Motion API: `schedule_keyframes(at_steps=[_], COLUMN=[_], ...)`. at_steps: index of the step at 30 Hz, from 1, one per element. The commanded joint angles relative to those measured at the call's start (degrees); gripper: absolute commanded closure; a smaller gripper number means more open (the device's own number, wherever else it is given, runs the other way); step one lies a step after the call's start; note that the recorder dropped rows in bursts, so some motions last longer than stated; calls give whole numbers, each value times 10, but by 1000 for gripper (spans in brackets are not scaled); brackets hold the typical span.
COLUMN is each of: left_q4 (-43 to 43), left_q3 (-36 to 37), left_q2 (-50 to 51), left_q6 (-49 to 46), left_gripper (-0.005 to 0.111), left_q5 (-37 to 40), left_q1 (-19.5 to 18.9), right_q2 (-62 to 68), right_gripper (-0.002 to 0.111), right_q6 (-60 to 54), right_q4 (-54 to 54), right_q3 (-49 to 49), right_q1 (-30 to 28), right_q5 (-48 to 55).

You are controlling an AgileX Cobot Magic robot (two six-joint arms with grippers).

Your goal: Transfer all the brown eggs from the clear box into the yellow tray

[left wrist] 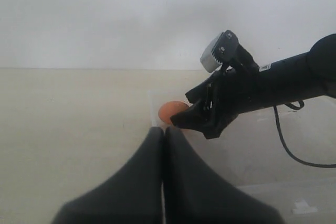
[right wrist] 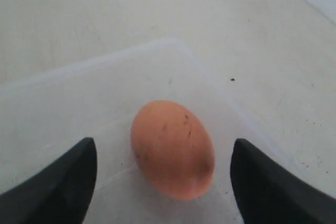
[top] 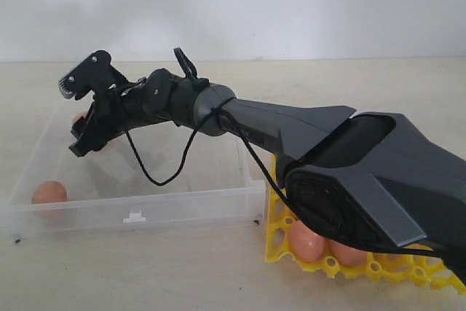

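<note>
- R arm (top: pixel 291 129) stretches across the counter (top: pixel 145 267) from the right of the exterior view, its right end effector (top: pixel 86 123) hanging over the far-left part of the clear box (top: pixel 182 205).
- The right end effector's jaws stand wide apart, gripping nothing. Its wrist cam shows one brown egg (right wrist: pixel 172 149) lying on the box floor between the two dark fingers (right wrist: pixel 58 187), w/ a clear gap either side.
- Same egg peeks out orange behind the fingers in the exterior view, and just beside them in the left wrist view.
- A second egg (top: pixel 49 192) sits in the box's near-left corner by the front wall, well apart from the first.
- The yellow tray (top: pixel 273 231) lies just right of the box, largely hidden by the arm. Two tray eggs (top: pixel 307 240) show in its front cups.
- The left end effector (left wrist: pixel 164 132) is pressed fully shut and empty, facing the R arm's fingers and the egg.
- A black cable (top: pixel 156 180) loops down from the R arm's wrist over the box.
</note>
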State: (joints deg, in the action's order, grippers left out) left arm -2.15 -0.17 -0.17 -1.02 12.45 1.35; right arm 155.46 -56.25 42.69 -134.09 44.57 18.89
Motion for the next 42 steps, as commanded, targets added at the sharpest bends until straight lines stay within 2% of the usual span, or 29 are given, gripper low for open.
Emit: schedule_keyframes(at_steps=[1, 9, 11, 13, 15, 21, 23, 29, 35, 39, 42], left_q4=[0, 0, 0, 0, 0, 0, 0, 0, 0, 0, 0], left_q3=[2, 2, 2, 2, 2, 2, 2, 2, 2, 2, 2], left_q2=[2, 2, 2, 2, 2, 2, 2, 2, 2, 2, 2], left_q6=[-1, -1, -1, -1, -1, -1, -1, -1, -1, -1, -1], left_gripper=[111, 111, 111, 111, 111, 111, 111, 111, 111, 111, 111], left_q5=[-5, -5, -5, -5, -5, -5, -5, -5, -5, -5, -5], left_q1=[5, 5, 5, 5, 5, 5, 5, 5, 5, 5, 5], right_q2=[10, 11, 11, 11, 11, 11, 11, 11, 11, 11, 11], right_gripper=[40, 41, 50, 64, 71, 72, 69, 35, 34, 34, 35], right_q6=[-13, -45, -46, -45, -40, -48, -52, -52, -52, -17, 62], right_q4=[2, 2, 2, 3, 6, 7, 7, 15, 45, 50, 50], right_q3=[-3, -3, -3, -3, -3, -3, -3, -3, -3, -3, -3], right_q1=[0, 1, 1, 1, 1, 1, 1, 6, 31, 34, 29], right_q5=[6, -38, -36, -31, -18, 6, 6, -43, -152, -152, -142])
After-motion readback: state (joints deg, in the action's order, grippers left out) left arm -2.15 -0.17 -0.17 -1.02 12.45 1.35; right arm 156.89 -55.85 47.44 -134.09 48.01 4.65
